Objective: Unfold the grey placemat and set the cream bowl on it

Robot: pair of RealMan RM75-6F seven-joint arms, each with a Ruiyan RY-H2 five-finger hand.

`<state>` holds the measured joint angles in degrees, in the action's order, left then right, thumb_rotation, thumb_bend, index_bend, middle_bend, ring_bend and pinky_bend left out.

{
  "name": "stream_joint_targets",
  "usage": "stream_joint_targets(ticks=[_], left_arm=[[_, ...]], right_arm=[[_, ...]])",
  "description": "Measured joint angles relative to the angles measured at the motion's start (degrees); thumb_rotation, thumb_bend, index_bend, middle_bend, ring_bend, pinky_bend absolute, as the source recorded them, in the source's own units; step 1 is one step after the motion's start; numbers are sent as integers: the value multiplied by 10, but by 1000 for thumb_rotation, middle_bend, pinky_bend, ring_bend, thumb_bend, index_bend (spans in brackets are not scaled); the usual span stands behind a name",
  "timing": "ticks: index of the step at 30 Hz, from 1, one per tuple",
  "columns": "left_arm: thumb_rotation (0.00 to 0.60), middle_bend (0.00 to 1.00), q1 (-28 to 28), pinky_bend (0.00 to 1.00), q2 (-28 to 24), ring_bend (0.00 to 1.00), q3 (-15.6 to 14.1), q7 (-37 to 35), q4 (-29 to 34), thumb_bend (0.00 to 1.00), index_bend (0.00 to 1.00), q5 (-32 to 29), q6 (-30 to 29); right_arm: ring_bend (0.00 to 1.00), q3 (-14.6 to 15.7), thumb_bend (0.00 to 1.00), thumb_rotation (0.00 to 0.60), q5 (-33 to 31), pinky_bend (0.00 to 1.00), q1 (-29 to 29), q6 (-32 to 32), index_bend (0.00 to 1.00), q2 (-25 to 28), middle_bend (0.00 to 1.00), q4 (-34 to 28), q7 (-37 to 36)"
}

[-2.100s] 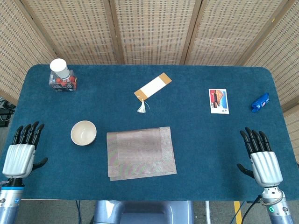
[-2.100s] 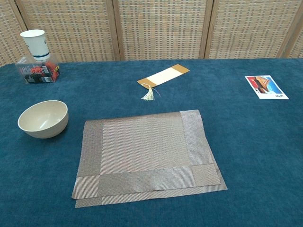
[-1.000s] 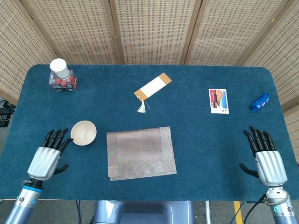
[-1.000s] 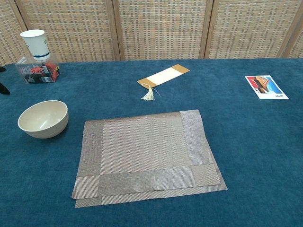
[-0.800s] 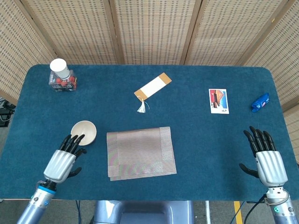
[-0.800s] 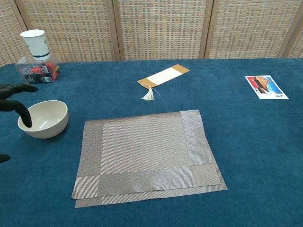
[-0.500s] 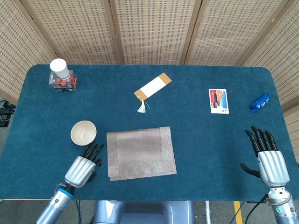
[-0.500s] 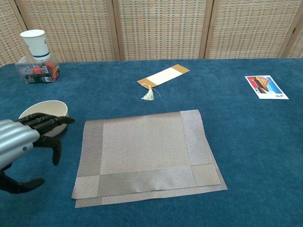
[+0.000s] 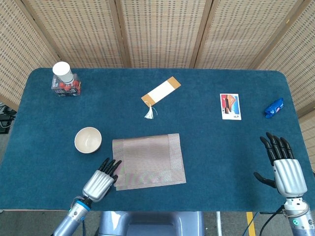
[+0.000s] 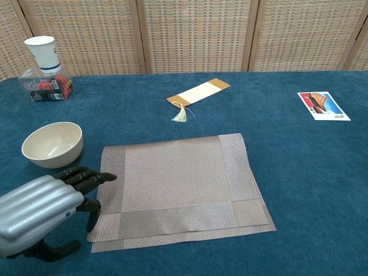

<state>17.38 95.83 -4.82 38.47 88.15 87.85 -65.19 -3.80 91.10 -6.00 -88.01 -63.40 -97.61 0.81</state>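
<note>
Woven cane screens back a table (image 9: 206, 147) covered in dark blue cloth. Grey placemat (image 9: 149, 161) lies folded near the front edge of the table, left of centre; a lower layer shows along its front and right edges in the chest view.

Cream bowl (image 9: 88, 139) stands upright on the cloth just left of the placemat's far left corner, clear of it and with nothing in it.

Left hand (image 9: 100, 183) is at the placemat's front left corner, palm down, three fingers extended and the index finger bent down toward the thumb, holding nothing. Its fingertips (image 10: 95, 178) reach the mat's left border; whether they press on it cannot be told.

Right hand (image 9: 285, 171) is well to the right of the placemat, near the front right corner of the table, fingers straight and spread, thumb out to the side, holding nothing.

Other items, all beyond the placemat: a bookmark (image 9: 160, 93) with a white tassel behind it; a picture card (image 9: 230, 106) to its far right; a small blue object (image 9: 274, 108) further right near the table edge; a white paper cup (image 9: 63, 72) standing on a small clear box (image 9: 66, 87) at the far left corner.
</note>
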Motion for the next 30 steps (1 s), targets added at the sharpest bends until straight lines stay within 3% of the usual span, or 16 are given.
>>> stream_joint_targets(ticks=[20,30], left_arm=[[600,0,11,0,32,0,4,-3,-23,397,520,-11,7],[600,0,12,0,37,0,5,1,-28,538,555,-16,2]], right_arm=[[0,0,18,600,-1,0,1,1,36,2,0,-5,0],[0,1,19,600,-1,0,2,3,36,4,0,-6,-2]])
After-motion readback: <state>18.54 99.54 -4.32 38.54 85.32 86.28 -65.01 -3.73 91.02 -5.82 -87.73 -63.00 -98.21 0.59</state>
